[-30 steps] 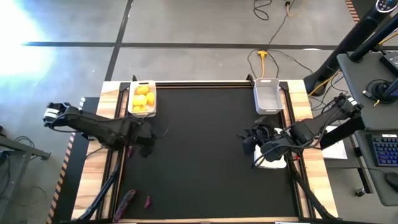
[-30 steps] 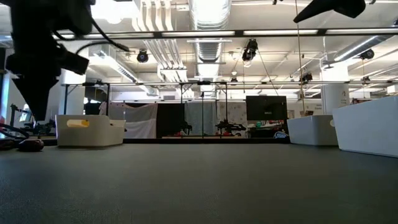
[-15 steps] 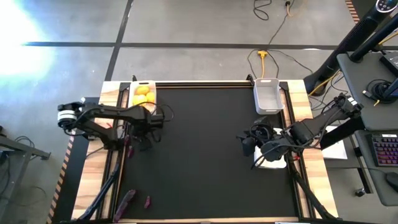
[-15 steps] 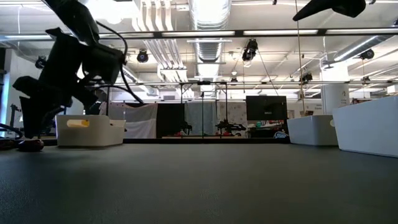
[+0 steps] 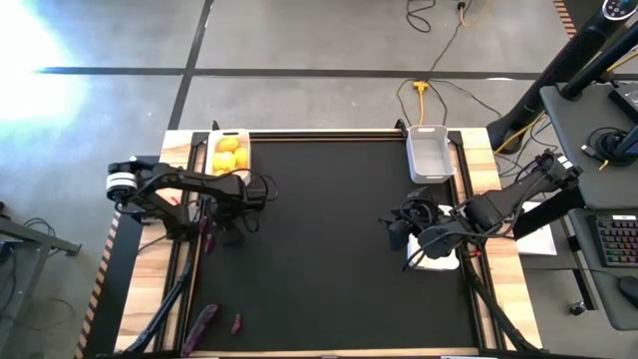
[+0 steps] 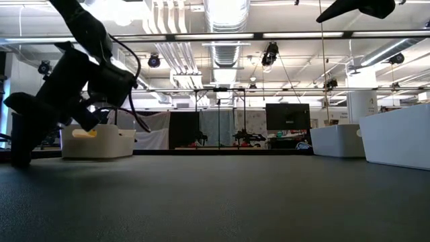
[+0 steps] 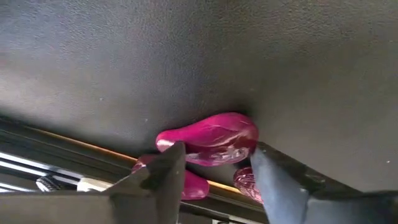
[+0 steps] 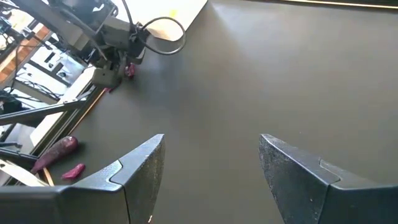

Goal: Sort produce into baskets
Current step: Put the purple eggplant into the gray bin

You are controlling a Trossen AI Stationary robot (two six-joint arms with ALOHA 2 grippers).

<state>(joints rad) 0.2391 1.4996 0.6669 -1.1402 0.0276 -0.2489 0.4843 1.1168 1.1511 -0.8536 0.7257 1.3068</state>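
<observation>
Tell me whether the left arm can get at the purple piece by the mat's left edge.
Probably yes: the left gripper is right at the purple piece, fingers open to either side, nothing between.

Left arm (image 6: 74, 81) leans low at the table's edge, in front of a white bin (image 6: 101, 142) showing yellow fruit (image 6: 84, 133)

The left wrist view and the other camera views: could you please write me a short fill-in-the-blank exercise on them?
1. The lemons in the far left basket are ____ in colour.
2. An eggplant piece lies on the table between the fingers of the ____ arm's end effector.
3. The right end effector has its fingers ____.
4. ____ more purple pieces lie by the near left corner.

Missing words: yellow; left; open; Two.
</observation>
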